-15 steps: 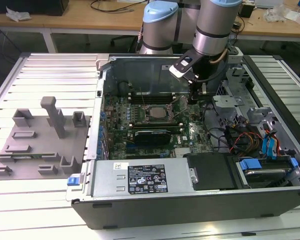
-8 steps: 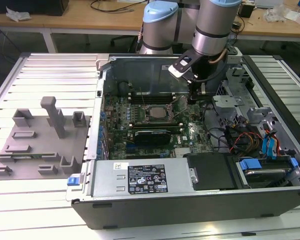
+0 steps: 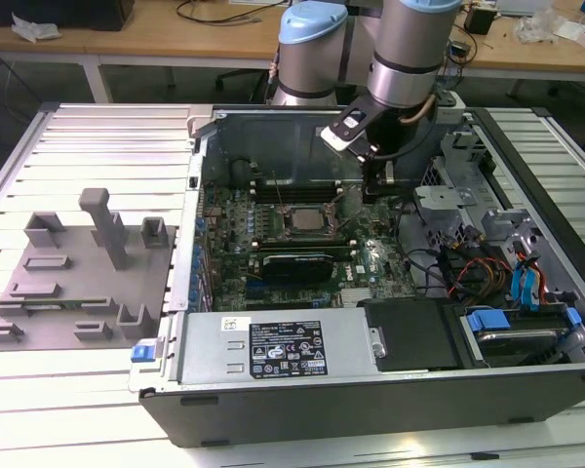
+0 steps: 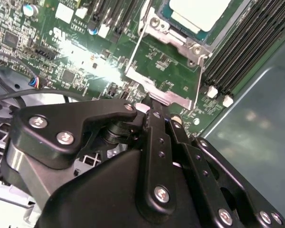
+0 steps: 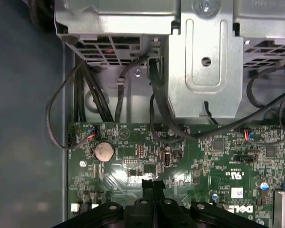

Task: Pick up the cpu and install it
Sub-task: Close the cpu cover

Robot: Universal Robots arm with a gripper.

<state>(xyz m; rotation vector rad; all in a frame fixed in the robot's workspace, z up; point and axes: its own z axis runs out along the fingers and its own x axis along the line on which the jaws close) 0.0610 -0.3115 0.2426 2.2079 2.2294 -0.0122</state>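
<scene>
Claw (image 4: 154,113) is pressed together, with nothing visible between the tips. The tip sits at the free edge of the swung-open metal frame (image 4: 167,71); can't tell if it nips that tab or just touches it. Past the frame's hinge end, the cpu (image 4: 199,12) lies flat in the socket (image 4: 156,23), pale top up. So the cpu is near the claw, not touching, off to the exterior view's left. Square part, no long axis to align. Judged seated; frame not yet down.
</scene>
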